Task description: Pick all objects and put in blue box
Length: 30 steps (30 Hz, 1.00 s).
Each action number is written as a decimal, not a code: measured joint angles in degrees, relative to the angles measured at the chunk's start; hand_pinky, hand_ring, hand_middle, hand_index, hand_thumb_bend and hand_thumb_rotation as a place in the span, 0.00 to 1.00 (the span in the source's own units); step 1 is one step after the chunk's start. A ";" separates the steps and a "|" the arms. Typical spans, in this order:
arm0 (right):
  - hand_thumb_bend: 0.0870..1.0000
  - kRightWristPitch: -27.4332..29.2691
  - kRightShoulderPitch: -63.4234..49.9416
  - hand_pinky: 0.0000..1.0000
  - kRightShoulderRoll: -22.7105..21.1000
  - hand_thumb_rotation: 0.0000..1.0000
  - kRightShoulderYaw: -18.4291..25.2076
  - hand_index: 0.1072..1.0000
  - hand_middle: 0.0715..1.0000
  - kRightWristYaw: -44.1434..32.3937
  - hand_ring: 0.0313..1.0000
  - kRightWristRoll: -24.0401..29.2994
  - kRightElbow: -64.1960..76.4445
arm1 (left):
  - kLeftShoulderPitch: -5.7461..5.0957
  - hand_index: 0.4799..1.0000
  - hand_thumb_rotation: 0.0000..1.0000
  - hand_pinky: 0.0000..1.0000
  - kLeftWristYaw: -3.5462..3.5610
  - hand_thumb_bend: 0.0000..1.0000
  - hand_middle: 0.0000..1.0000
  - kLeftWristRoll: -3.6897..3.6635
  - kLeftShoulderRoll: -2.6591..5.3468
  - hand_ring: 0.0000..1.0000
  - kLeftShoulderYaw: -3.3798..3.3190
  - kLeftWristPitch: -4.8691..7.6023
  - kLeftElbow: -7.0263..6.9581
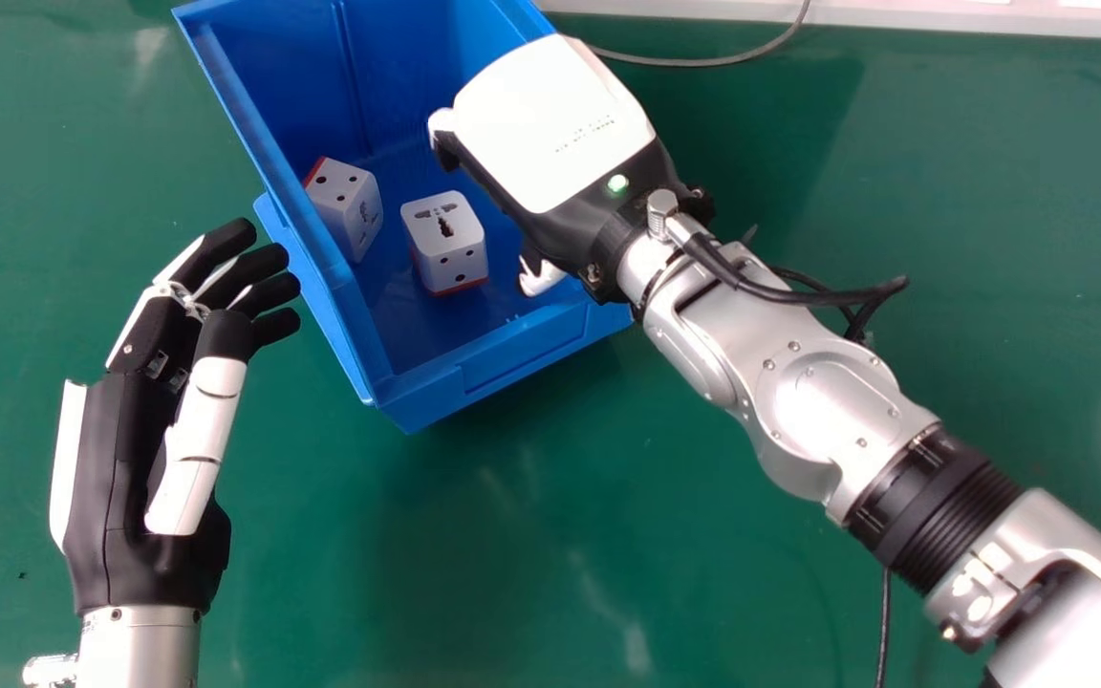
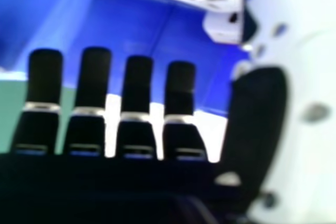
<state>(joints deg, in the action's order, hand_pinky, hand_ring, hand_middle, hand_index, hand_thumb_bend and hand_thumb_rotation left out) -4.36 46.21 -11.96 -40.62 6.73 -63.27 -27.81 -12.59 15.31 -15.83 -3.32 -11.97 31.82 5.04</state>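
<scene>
The drop looks done, and the right hand [image 1: 550, 124], fingers [image 2: 94, 80] released over the blue plastic box [image 1: 517, 355], should lift away.

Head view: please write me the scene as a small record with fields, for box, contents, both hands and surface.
container: blue box, open at the top
contents: two white cube-shaped adapters with socket holes, one at left, one nearer the middle
adapters touching: no, a gap between them
right hand: open, over the box's right side
left hand: open, left of the box
surface: green table
also there: thin cable beyond the box
</scene>
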 measured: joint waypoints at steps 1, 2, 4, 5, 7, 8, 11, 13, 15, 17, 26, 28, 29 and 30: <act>0.77 0.00 -0.53 0.55 -0.05 0.11 0.12 0.67 0.72 0.16 0.66 0.02 0.83 | 0.00 0.60 0.67 0.76 0.01 0.69 0.79 0.00 0.00 0.77 -0.01 0.01 0.00; 0.77 0.00 -1.38 0.55 -0.12 0.11 0.32 0.67 0.72 0.78 0.66 0.01 1.94 | 0.02 0.60 0.67 0.76 0.00 0.69 0.79 0.01 -0.01 0.77 -0.01 0.01 0.00; 0.77 -0.04 -2.96 0.55 -0.31 0.11 0.47 0.67 0.72 1.65 0.66 -0.01 4.27 | 0.05 0.60 0.67 0.76 -0.04 0.69 0.79 0.02 -0.02 0.77 -0.02 0.00 -0.02; 0.79 -0.12 -3.68 0.57 -0.46 0.11 0.60 0.68 0.74 1.55 0.68 0.09 5.42 | 0.09 0.59 0.67 0.76 -0.04 0.69 0.78 0.03 -0.02 0.77 0.00 -0.01 -0.03; 0.79 -0.37 -5.72 0.57 -0.69 0.11 1.47 0.68 0.74 0.69 0.68 0.55 8.33 | 0.10 0.59 0.67 0.76 -0.05 0.69 0.78 -0.01 -0.01 0.77 0.01 -0.04 -0.10; 0.79 -0.97 -7.17 0.57 -0.74 0.11 2.45 0.68 0.74 -0.15 0.68 1.11 10.48 | 0.10 0.59 0.67 0.76 -0.03 0.69 0.78 -0.02 -0.01 0.77 0.03 -0.06 -0.22; 0.80 -2.61 -9.92 0.59 -0.76 0.11 4.62 0.70 0.77 -1.04 0.71 2.29 14.40 | 0.07 0.59 0.67 0.75 -0.04 0.69 0.78 -0.06 -0.04 0.77 -0.03 -0.08 -0.44; 0.80 -3.89 -11.87 0.59 -0.94 0.11 6.24 0.70 0.77 -1.36 0.71 2.42 17.66 | 0.11 0.59 0.67 0.75 0.14 0.69 0.78 -0.11 -0.07 0.77 -0.03 -0.13 -0.44; 0.82 -4.54 -13.94 0.61 -1.49 0.13 7.78 0.73 0.78 -1.86 0.73 2.57 21.69 | 0.11 0.59 0.67 0.75 0.51 0.69 0.78 -0.23 -0.22 0.77 -0.07 -0.19 -0.43; 0.82 -4.83 -15.81 0.61 -2.29 0.13 9.03 0.73 0.78 -2.89 0.73 2.57 25.72 | 0.11 0.59 0.67 0.75 0.74 0.69 0.78 -0.31 -0.35 0.77 -0.09 -0.23 -0.43; 0.82 -3.45 -26.61 0.63 -5.30 0.18 12.14 0.77 0.81 -3.92 0.76 2.85 37.74 | 0.18 0.60 0.66 0.76 0.93 0.69 0.79 -0.34 -0.39 0.77 -0.28 -0.67 -0.37; 0.82 -3.35 -29.27 0.63 -5.71 0.20 12.94 0.79 0.82 -4.10 0.77 2.79 40.38 | 0.18 0.60 0.66 0.76 0.95 0.69 0.79 -0.36 -0.42 0.77 -0.29 -0.74 -0.38; 0.82 -3.35 -30.20 0.63 -5.99 0.20 13.24 0.79 0.82 -4.28 0.77 2.76 41.67 | 0.18 0.60 0.66 0.76 0.95 0.69 0.79 -0.36 -0.43 0.77 -0.30 -0.76 -0.38; 0.82 -3.33 -31.16 0.63 -6.22 0.20 13.62 0.79 0.82 -4.48 0.77 2.69 42.97 | 0.18 0.60 0.66 0.76 0.95 0.69 0.79 -0.35 -0.43 0.77 -0.29 -0.79 -0.40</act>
<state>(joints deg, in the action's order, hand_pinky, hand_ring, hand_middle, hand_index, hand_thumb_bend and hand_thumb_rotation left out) -7.69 15.05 -18.18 -27.00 2.26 -60.58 15.15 -12.41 16.26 -16.18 -3.75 -12.26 31.03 4.64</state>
